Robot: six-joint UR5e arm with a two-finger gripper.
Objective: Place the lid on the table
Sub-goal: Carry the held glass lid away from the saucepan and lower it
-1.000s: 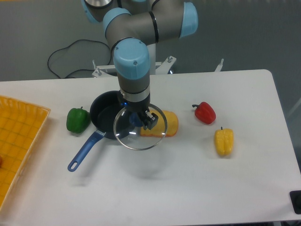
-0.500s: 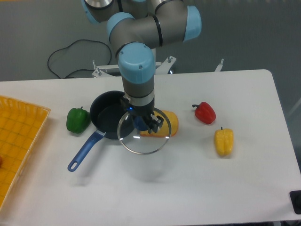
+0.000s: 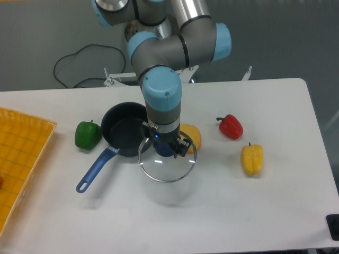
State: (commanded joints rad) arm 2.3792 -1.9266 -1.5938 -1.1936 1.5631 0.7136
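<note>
The lid [image 3: 167,159] hung level above the table [image 3: 212,211], held at its dark knob by the gripper [image 3: 166,148], whose fingers were clenched on that knob. Its metal rim ringed clear glass, and a soft shadow lay on the tabletop just in front of and below it. The lid's back edge overlapped, in the view, the near rim of the pot [image 3: 123,135] and the lower left of an orange-yellow object [image 3: 192,136] behind it.

The arm [image 3: 164,100] came down from the top of the view, grey with light blue joints, straight over the lid.

The pot was dark blue and open, its blue handle [image 3: 95,170] running toward the front left. Just left of it stood a green pepper [image 3: 87,134]. To the right lay a red pepper [image 3: 231,126], and near that, closer to the front, a yellow pepper [image 3: 252,159]. A yellow tray [image 3: 21,159] sat at the table's left edge.
</note>
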